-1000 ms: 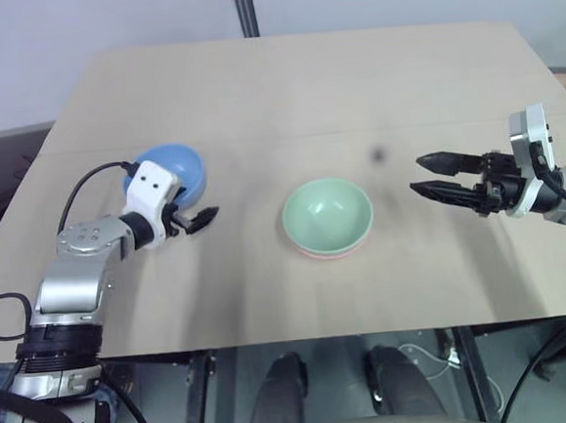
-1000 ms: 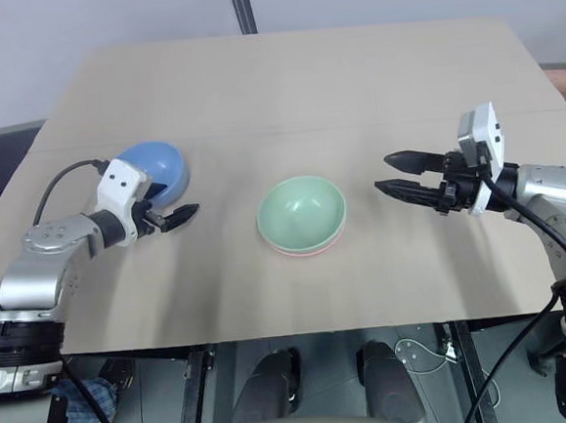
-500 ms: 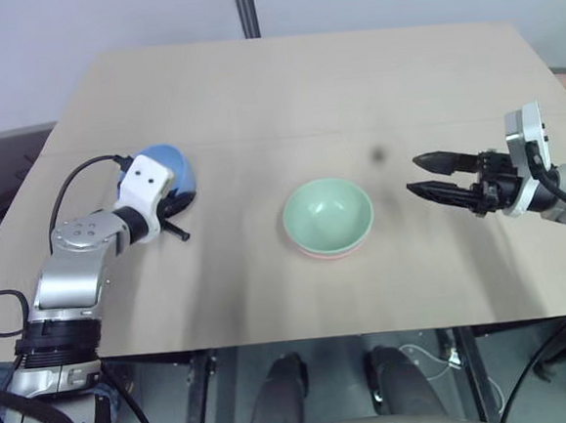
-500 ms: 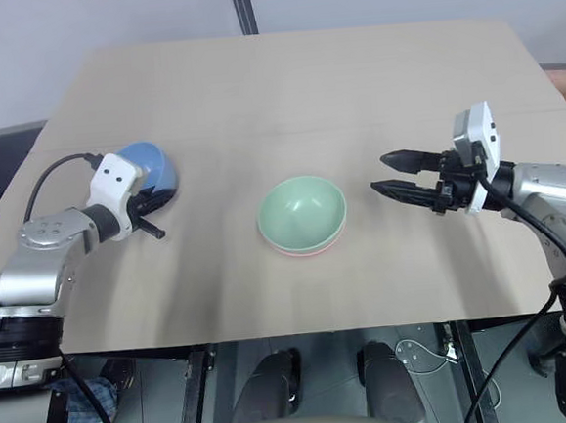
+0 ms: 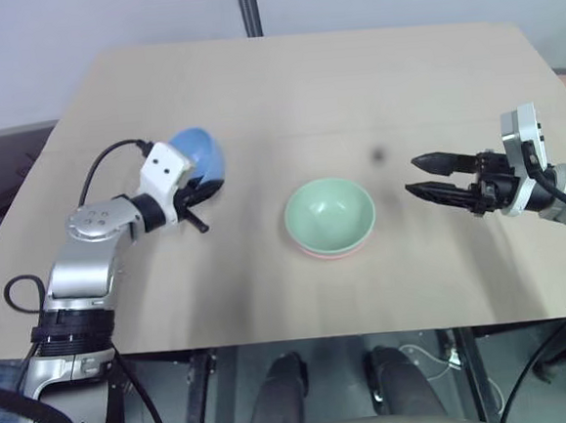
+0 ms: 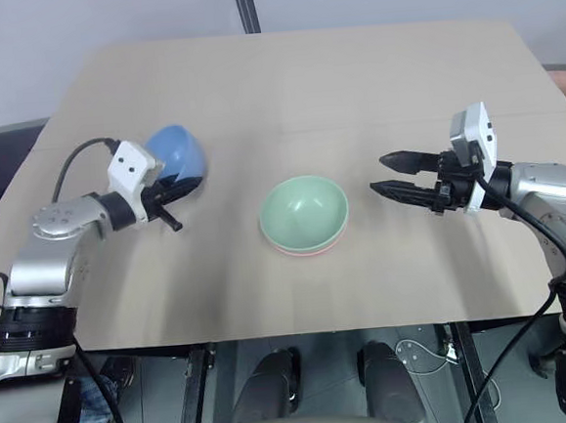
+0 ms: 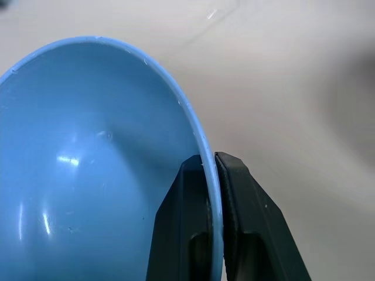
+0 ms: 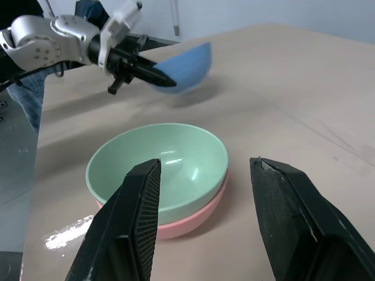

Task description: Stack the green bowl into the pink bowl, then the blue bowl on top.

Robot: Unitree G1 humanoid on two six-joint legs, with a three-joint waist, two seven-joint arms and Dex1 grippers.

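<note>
While green bowl sat nested in pink bowl at table centre, your left gripper clamped blue bowl rim at nine o'clock. Right gripper idle, jaws apart, three o'clock. Last step underway; next, you carry blue bowl over stack, lower, release.

place: robot test room or lab | signs: one plain beige table before a bare pale wall | grey metal post behind it | loose cables on the floor under the table
</note>
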